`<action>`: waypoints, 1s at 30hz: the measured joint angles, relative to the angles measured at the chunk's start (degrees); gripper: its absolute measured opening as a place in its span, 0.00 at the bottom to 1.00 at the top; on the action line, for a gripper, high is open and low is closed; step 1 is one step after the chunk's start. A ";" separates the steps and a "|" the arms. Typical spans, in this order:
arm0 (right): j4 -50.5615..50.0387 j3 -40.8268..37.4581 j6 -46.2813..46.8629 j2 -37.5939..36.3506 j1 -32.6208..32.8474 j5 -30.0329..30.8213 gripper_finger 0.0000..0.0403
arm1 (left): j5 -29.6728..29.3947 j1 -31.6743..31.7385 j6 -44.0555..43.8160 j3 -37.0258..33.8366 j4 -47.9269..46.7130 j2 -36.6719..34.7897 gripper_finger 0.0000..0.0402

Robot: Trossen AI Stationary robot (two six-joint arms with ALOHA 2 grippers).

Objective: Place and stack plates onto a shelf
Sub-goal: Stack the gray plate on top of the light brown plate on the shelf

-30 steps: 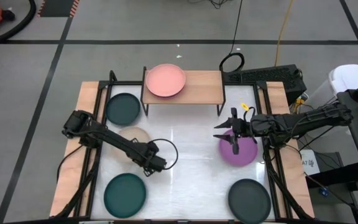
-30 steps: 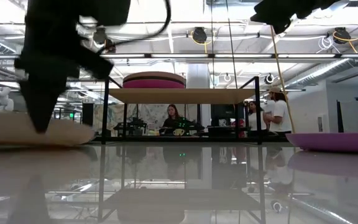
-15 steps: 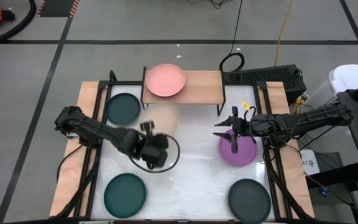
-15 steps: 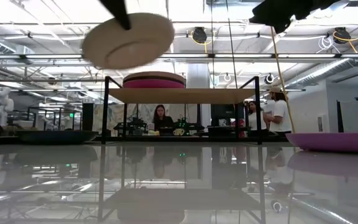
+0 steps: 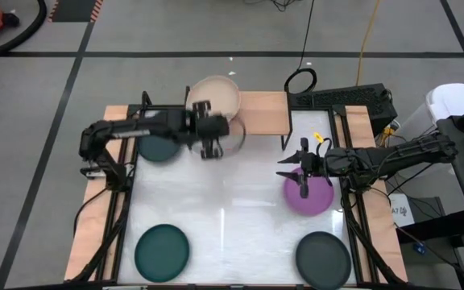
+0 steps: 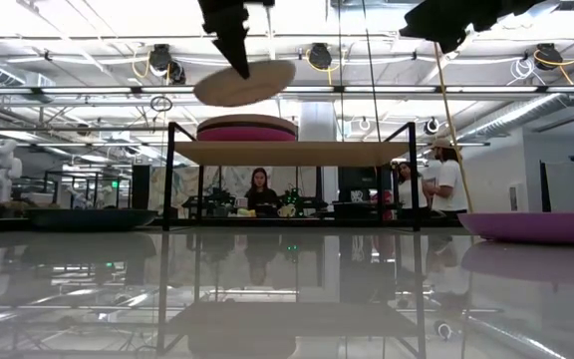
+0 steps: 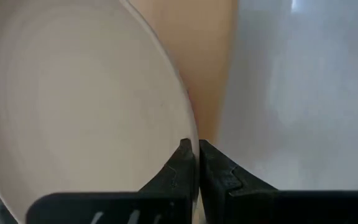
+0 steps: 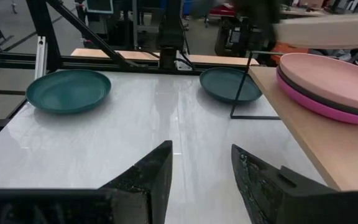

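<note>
My left gripper [image 5: 213,121] is shut on a beige plate [image 5: 214,93], held in the air over the far-left part of the light-wood shelf [image 5: 260,115]. In the low view the beige plate [image 6: 245,83] hangs above a stack with a pale pink plate [image 8: 331,76] on top, which rests on the shelf board. My right gripper [image 5: 304,179] hovers open above a purple plate [image 5: 312,200] lying flat on the table at the right. My left gripper pinches the beige plate's rim [image 7: 188,134] between its two fingers, on the side of the plate toward the table's near edge. The fingers slant downward toward the right. The plate is lifted clear, almost level, above the stack on the shelf.
A dark teal plate [image 5: 158,145] lies at the far left beside the shelf's leg, partly under my left arm. Another teal plate [image 5: 161,251] lies near left and a charcoal one [image 5: 323,256] near right. People stand in the room beyond the table [image 6: 436,184].
My left gripper has lifted the beige plate off the table's left part and carried it up and toward the far edge, over the shelf, while its wrist rolled. The plate tipped on the way and now hangs almost level above the pink stack.
</note>
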 joint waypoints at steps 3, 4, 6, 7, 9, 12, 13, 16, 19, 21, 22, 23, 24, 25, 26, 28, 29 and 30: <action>0.00 0.00 -0.37 0.00 0.00 -0.02 0.37 | 5.64 5.38 4.07 0.00 2.75 0.61 0.02; 0.00 0.00 -0.40 0.00 0.00 -0.02 0.37 | 7.29 6.80 5.01 0.00 3.20 0.85 0.02; 0.00 0.00 -0.40 0.00 0.00 -0.02 0.37 | 9.14 9.05 5.72 -0.09 3.23 1.08 0.02; -0.02 0.00 -0.40 0.00 0.00 -0.02 0.37 | 9.80 9.92 6.00 -0.09 3.59 1.24 0.02; -0.02 0.00 -0.40 0.00 0.00 -0.02 0.37 | 11.10 11.33 6.28 0.00 4.05 1.50 0.02; -0.02 0.00 -0.40 0.00 0.00 -0.03 0.37 | 12.12 11.91 6.43 -0.09 4.04 1.75 0.07; -0.02 0.00 -0.40 0.00 0.00 -0.02 0.37 | 12.14 11.81 6.48 -0.07 4.42 1.72 0.10; -0.02 0.00 -0.40 0.00 0.00 -0.04 0.37 | 12.38 11.26 6.60 -0.07 5.17 1.64 0.20; -0.02 0.00 -0.40 0.00 0.00 -0.04 0.37 | 11.86 10.67 6.36 -0.07 5.24 1.64 0.32; -0.02 0.00 -0.40 0.00 0.00 -0.04 0.37 | 10.79 10.28 5.79 -0.07 5.27 1.64 0.39; -0.03 0.00 -0.39 0.00 0.00 -0.04 0.37 | 10.52 10.14 5.60 -0.07 5.27 1.64 0.42; -0.02 0.00 -0.40 0.00 0.00 -0.04 0.37 | 10.34 9.93 5.54 -0.07 5.26 1.64 0.45; -0.02 0.00 -0.40 0.00 0.00 -0.04 0.37 | 10.01 9.80 5.53 -0.07 5.24 1.62 0.48; -0.02 0.00 -0.40 0.00 0.00 -0.04 0.37 | 9.51 9.58 5.49 -0.07 5.12 1.38 0.50; 0.10 0.00 -0.42 0.00 0.00 -0.02 0.37 | 8.60 9.40 5.34 -0.07 4.74 1.04 0.51; 1.60 0.00 -1.03 0.02 0.00 -0.02 0.37 | 6.23 8.84 4.42 -0.07 3.56 -0.69 0.53; 2.79 0.01 -1.45 0.02 0.00 -0.03 0.37 | 5.18 8.59 3.71 -0.07 3.34 -2.02 0.53; 3.83 0.08 -1.84 0.01 0.00 -0.04 0.37 | 4.91 8.34 2.75 -0.07 3.42 -3.60 0.53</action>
